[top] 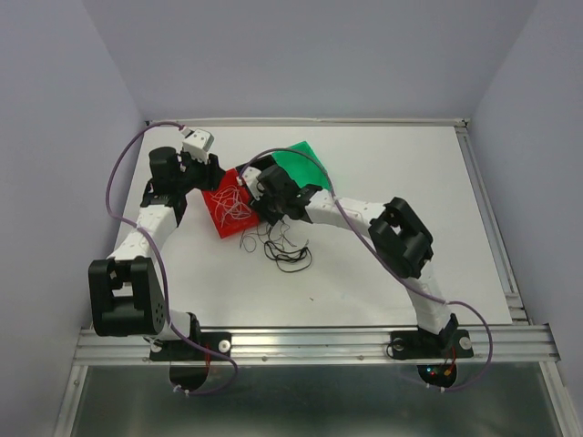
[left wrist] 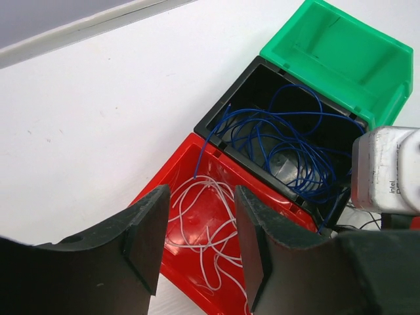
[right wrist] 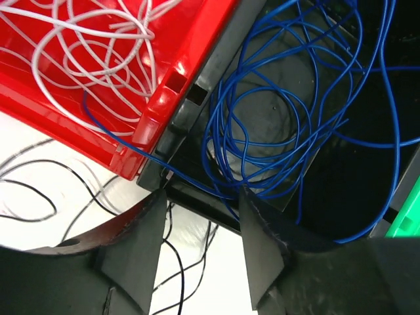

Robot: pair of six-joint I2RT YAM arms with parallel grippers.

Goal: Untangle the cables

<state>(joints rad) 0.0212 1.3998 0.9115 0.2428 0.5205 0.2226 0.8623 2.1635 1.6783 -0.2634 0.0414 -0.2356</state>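
White cables (left wrist: 203, 220) lie coiled in a red bin (left wrist: 161, 180). Blue cables (left wrist: 282, 134) fill the black bin (left wrist: 226, 95) beside it, and one blue strand (right wrist: 98, 121) trails over the rim into the red bin (right wrist: 190, 52). Black cables (top: 290, 253) lie loose on the table in front of the bins. My left gripper (left wrist: 200, 239) hovers open above the red bin's back left corner with nothing between its fingers. At the black bin's (right wrist: 216, 65) near rim, my right gripper (right wrist: 200, 249) is also open, blue cables (right wrist: 282, 131) just beyond its fingertips.
A green bin (top: 305, 162) stands to the right of the black one, with nothing in it that shows. The right wrist's white camera housing (left wrist: 387, 170) is close to the right of the left gripper. The table's back wall edge (top: 310, 121) lies beyond the bins.
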